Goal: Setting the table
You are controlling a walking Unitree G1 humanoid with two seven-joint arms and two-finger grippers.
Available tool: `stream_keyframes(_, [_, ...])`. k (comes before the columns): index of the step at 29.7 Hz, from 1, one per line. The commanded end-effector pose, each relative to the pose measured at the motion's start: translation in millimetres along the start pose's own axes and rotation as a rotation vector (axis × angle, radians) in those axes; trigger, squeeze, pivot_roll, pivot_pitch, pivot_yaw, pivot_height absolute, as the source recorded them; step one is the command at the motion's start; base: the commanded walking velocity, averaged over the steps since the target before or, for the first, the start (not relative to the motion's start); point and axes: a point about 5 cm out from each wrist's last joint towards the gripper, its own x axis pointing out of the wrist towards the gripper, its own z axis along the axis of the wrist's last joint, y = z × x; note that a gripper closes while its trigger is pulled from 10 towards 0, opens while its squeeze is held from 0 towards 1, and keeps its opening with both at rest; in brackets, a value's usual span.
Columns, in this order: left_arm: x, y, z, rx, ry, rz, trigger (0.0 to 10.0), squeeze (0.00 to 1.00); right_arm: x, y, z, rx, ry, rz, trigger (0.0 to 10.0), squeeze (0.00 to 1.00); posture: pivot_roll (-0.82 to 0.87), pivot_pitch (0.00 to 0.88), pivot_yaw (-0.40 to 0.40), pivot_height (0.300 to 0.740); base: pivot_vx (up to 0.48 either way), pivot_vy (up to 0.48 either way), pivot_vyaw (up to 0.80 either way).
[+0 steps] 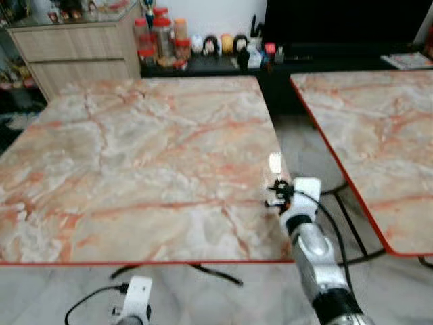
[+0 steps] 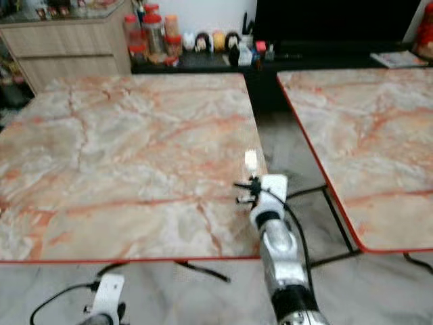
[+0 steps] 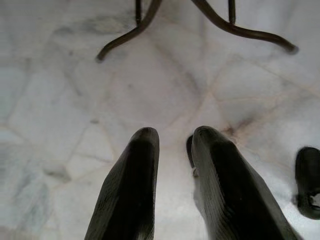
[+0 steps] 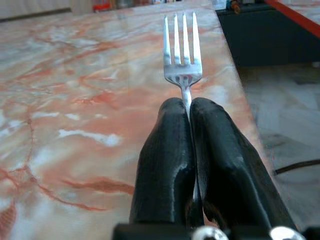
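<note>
The right gripper [image 4: 189, 107] is clamped on the handle of a silver fork [image 4: 183, 55], tines pointing forward, held over the near right part of a square marble-pattern table [image 1: 135, 156] with orange veining and a thin red edge. In the left eye view the fork's head shows as a pale glint above the table's right edge, ahead of the silver right arm [image 1: 314, 257]. A second table [image 1: 379, 135] of the same finish stands to the right, apart from the first, with pale marble floor [image 1: 304, 145] between them. The left gripper [image 3: 172, 150] hangs low below the near table edge, fingers slightly apart and holding nothing, above the floor and near the dark curved table legs [image 3: 240, 30]. Beyond the tables, a light wooden drawer unit [image 1: 74, 44] stands at the far left, and beside it a low dark shelf [image 1: 216, 64] carries red-lidded jars [image 1: 159, 37] and small figurines [image 1: 223, 44].
</note>
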Motion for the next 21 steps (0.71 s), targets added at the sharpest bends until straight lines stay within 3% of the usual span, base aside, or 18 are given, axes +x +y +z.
stream_keyframes(1, [-0.3, -5.6, -1.5, -0.002, 0.009, -0.011, 10.0, 0.00, 0.0, -7.3, 5.4, -0.010, -0.022, -0.021, 10.0, 0.00, -0.06, 0.000, 0.020, 0.740, 0.000, -0.326, 0.00])
stream_keyframes(6, [-0.2, -5.2, -1.2, -0.001, 0.009, -0.009, 10.0, 0.00, -0.2, -7.9, 5.4, -0.010, -0.022, -0.024, 10.0, 0.00, -0.06, 0.000, 0.020, 0.740, 0.000, -0.319, 0.00])
stream_keyframes(21, [0.1, -2.8, -0.8, -0.015, 0.012, -0.004, 10.0, 0.00, -0.9, -19.9, 5.0, -0.013, -0.022, -0.108, 10.0, 0.00, -0.06, 0.000, 0.025, 0.740, 0.000, 0.000, 0.00])
